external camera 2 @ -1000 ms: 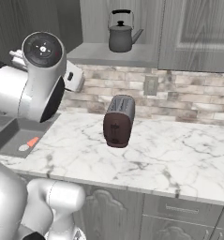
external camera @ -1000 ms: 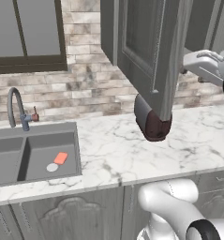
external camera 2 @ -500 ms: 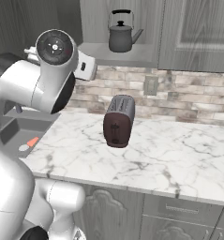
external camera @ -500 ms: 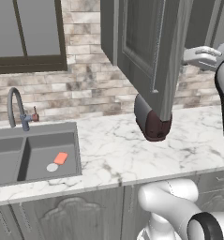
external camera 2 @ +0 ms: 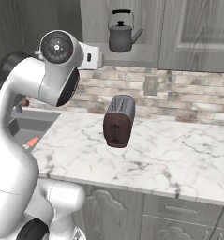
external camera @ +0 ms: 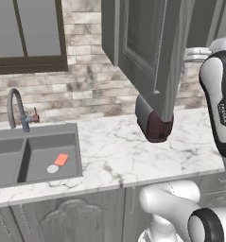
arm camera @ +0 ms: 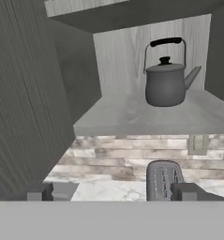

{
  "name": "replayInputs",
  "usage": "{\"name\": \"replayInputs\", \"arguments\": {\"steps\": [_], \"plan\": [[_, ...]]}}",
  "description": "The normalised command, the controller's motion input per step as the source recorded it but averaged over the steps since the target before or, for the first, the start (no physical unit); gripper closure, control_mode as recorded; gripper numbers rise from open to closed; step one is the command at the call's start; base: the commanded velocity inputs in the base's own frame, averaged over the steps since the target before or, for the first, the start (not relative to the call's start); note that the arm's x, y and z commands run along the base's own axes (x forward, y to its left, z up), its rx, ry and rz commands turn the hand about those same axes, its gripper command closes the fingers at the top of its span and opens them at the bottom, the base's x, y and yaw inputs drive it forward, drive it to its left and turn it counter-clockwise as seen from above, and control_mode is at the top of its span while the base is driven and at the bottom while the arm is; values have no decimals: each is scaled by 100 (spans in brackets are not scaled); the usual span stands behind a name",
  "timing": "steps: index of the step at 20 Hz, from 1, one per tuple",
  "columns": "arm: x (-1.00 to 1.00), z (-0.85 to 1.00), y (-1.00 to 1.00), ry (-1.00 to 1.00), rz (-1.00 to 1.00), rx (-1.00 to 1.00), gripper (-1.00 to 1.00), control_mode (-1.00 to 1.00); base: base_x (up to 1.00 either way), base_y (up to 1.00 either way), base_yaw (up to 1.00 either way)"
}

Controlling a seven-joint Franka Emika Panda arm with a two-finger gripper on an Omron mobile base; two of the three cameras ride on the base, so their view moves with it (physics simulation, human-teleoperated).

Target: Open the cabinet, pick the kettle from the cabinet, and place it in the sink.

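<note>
The cabinet (arm camera: 146, 117) stands open, its left door (external camera: 152, 52) swung out over the counter. On its lower shelf sits the kettle (arm camera: 166, 82), dark grey, upright, spout to the right; in the right base view the kettle (external camera 2: 122, 37) is just right of my hand. My gripper (arm camera: 115, 192) is open and holds nothing. It is level with the shelf's front edge, short of the kettle and a little to its left. The sink (external camera: 34, 156) lies in the marble counter at the far left, under the gooseneck faucet (external camera: 17, 111).
A dark grey-and-maroon toaster (external camera 2: 119, 121) stands on the counter directly below the open cabinet. An orange sponge (external camera: 61, 159) and a white disc (external camera: 52, 168) lie in the right basin. The open door (arm camera: 24, 93) is close on the hand's left. A closed cabinet door (external camera 2: 197, 33) is on the right.
My arm has lifted and swung toward the cabinet opening, bringing the hand up beside the shelf. The kettle, door and toaster have not moved.
</note>
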Motion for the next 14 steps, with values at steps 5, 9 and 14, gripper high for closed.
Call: {"name": "replayInputs", "arguments": {"steps": [5,9,14], "plan": [[49,23,-7,6,-8,-12,-100,-100,0,0,0],[45,22,-17,9,0,-1,-100,-100,0,0,0],[39,8,-11,0,0,1,-100,-100,0,0,0]]}}
